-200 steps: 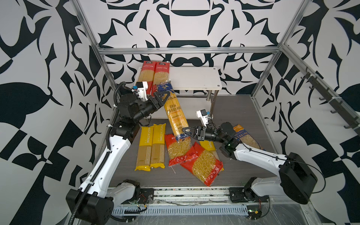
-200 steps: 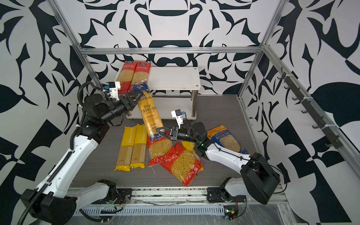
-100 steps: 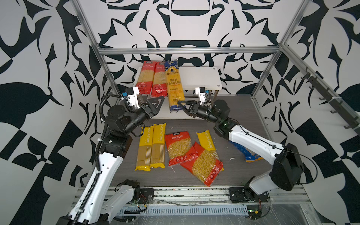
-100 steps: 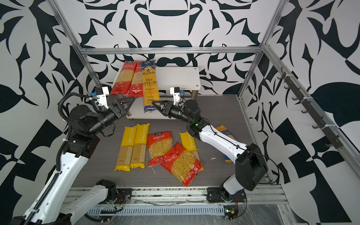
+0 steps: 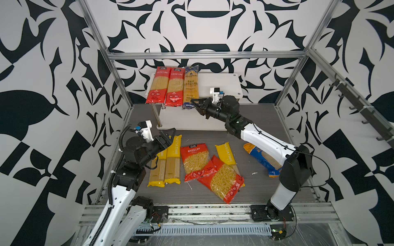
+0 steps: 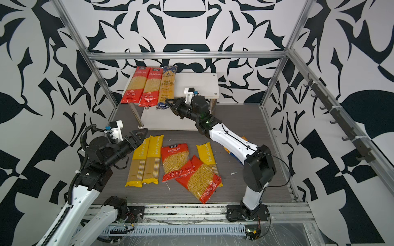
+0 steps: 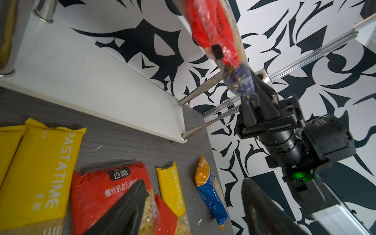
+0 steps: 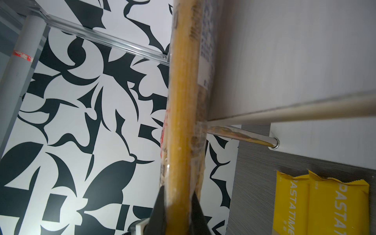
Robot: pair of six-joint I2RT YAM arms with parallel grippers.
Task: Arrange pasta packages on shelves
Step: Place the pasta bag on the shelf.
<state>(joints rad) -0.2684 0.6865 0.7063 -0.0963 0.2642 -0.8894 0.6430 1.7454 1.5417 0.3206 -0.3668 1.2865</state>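
Rack (image 5: 223,82): two white boards on chrome legs, at the back of the table (image 5: 266,119).
Red packs (image 5: 157,86): two, side by side on the rack's top board at its left end. Their near ends overhang its front edge.
Blue pack (image 5: 190,85): on the top board, touching the right side of the red packs. Its near end also overhangs the front edge.
Right gripper (image 5: 195,103): at the rack's front edge, pinched narrow on the blue pack's near end. The right wrist view shows its fingers (image 8: 160,205) on either side of the pack.
Left gripper (image 5: 168,137): before the rack's left front corner, jaws wide and holding nothing, above the far ends of the yellow pair.
Yellow pair (image 5: 173,161): flat on the table before the rack's left half, touching each other.
Fusilli bags (image 5: 195,161): two red ones before the rack's middle, overlapping.
Third yellow pack (image 5: 226,153): beside the fusilli bags, its near end under one of them.
Blue-orange bag (image 5: 261,161): before the rack's right end, partly hidden by the right arm.
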